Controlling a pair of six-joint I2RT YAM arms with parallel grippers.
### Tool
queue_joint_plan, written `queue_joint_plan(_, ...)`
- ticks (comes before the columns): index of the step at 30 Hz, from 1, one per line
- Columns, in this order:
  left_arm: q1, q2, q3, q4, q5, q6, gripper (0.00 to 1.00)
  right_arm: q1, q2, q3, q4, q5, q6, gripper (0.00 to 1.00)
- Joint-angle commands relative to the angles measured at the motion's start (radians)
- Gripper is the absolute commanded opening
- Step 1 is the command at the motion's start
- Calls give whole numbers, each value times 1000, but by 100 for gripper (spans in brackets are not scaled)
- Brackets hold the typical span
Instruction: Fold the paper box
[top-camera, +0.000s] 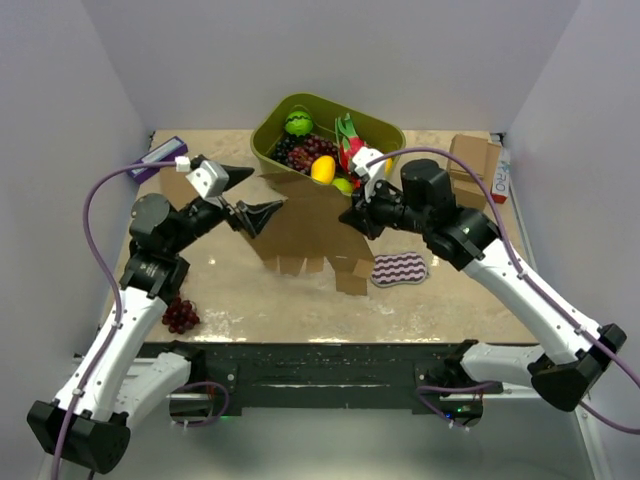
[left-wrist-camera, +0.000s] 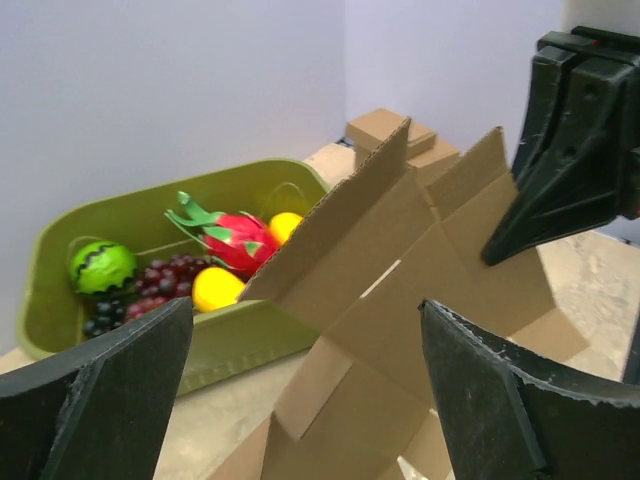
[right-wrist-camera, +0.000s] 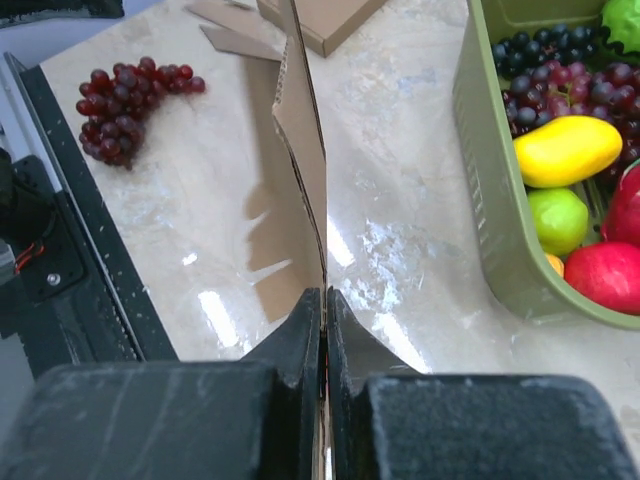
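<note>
- One sheet of cardboard, the paper box (top-camera: 305, 225), stands nearly on edge at the middle of the tabletop (top-camera: 460, 300). It is just in front of the green bin (top-camera: 268, 140) of fruit at the far edge.
- The right gripper (right-wrist-camera: 322, 300) has its jaws pressed together on the sheet's right-hand edge, pinching the cardboard between them.
- The left gripper (top-camera: 250, 196) has its jaws spread wide at the sheet's left edge, holding nothing. I cannot tell whether one fingertip brushes the cardboard.
- Progress, as I judge it, is early. Some flaps are creased and stand at angles, but no walls are raised and locked, no tabs are tucked, and no box shape is formed. Nearly all the folding is left.
- Several things are hard to make out: which panel is the base, whether the bottom tabs rest on the tabletop, and how many creases are bent.
- The left wrist view cuts off the sheet's lower part, and the right wrist view shows it only edge-on.
</note>
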Motion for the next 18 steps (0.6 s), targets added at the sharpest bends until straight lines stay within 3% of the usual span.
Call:
queue_joint_plan(1,29,-27,14,-9,-66,48,100,-4,68,111,-259,28,-40,0)
queue_joint_plan(6,34,-33,66,-83,-5,158,100,-4,168,142,-378,-25,-87,0)
queue_joint_plan(10,34,39,140,-196,177,230,100,-4,199,174,-391,-45,-104,0)
queue_joint_plan(18,6,142,185,-358,247,333,100,-4,238,234,-431,-67,-155,0)
